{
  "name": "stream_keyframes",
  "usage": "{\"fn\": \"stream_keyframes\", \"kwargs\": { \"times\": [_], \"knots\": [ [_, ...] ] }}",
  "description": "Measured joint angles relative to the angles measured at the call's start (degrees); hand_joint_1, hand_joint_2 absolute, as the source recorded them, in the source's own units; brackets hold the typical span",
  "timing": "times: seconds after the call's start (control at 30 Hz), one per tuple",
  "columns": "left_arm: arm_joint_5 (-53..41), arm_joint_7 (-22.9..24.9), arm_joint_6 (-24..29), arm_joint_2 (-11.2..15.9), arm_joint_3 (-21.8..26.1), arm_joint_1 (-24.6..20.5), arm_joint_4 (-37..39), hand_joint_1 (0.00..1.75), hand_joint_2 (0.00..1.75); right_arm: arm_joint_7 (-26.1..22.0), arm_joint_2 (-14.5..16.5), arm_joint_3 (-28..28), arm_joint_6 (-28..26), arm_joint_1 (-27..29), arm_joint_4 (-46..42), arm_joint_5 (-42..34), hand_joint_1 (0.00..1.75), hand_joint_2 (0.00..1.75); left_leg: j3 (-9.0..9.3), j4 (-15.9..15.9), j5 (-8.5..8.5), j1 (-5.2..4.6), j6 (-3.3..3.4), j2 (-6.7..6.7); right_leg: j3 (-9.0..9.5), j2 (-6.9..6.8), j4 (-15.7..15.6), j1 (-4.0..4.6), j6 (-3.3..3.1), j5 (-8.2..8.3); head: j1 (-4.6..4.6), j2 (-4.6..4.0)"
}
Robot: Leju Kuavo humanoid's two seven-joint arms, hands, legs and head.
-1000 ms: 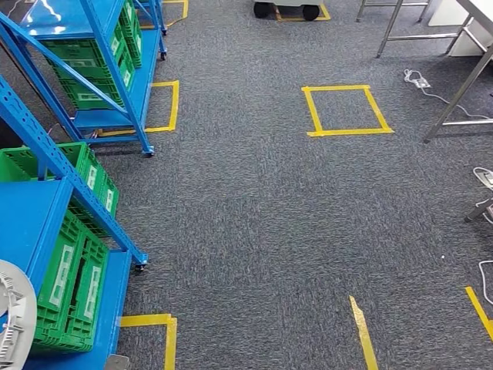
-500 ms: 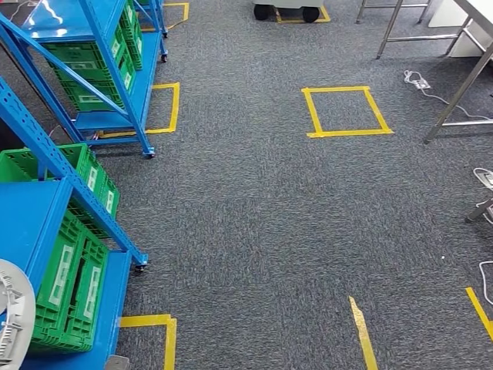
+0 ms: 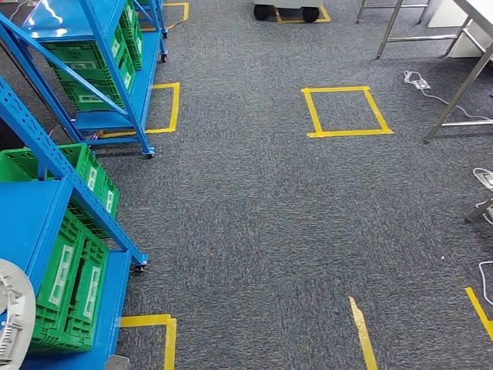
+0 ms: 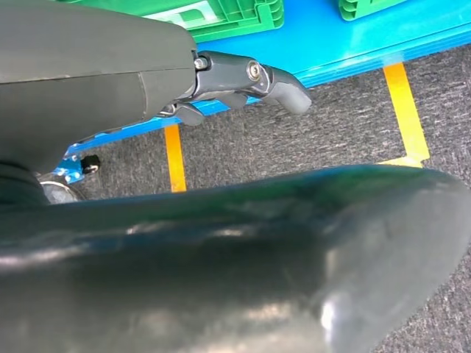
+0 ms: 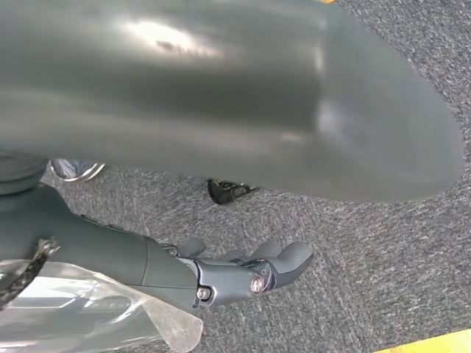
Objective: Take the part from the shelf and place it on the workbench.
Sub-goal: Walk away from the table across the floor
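Grey carpet floor (image 3: 256, 231) takes up most of the head view. On it are yellow tape marks: one full square (image 3: 347, 111) ahead, and parts of others beside the shelves and near the bottom edge. Two blue shelf racks stand on the left, a far rack (image 3: 110, 69) and a near rack (image 3: 52, 231), both holding green crates (image 3: 75, 285); I count at least four crates, some half hidden. Steel table legs (image 3: 459, 92) show at the upper right, with a white cable (image 3: 418, 81) on the floor beside them. The part (image 3: 12, 316), a silver round disc with notched rim, sits at the lower left edge by the near rack; it is cut off by the frame, so its facing and what carries it cannot be told. The left hand (image 4: 244, 81) has its fingers stretched out and holds nothing. The right hand (image 5: 244, 272) likewise lies extended and apart, holding nothing
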Motion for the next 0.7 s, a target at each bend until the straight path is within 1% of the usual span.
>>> {"fn": "stream_keyframes", "kwargs": {
  "times": [0.7],
  "knots": [
    [0.0,0.0,0.0,0.0,0.0,0.0,0.0,0.00,0.00,0.0,0.0,0.0,0.0,0.0,0.0,0.0,0.00,0.00,0.00,0.0,0.00,0.00,0.00,0.00,0.00,0.00,0.0,0.00,0.00,0.00,0.00,0.00]
  ]
}}
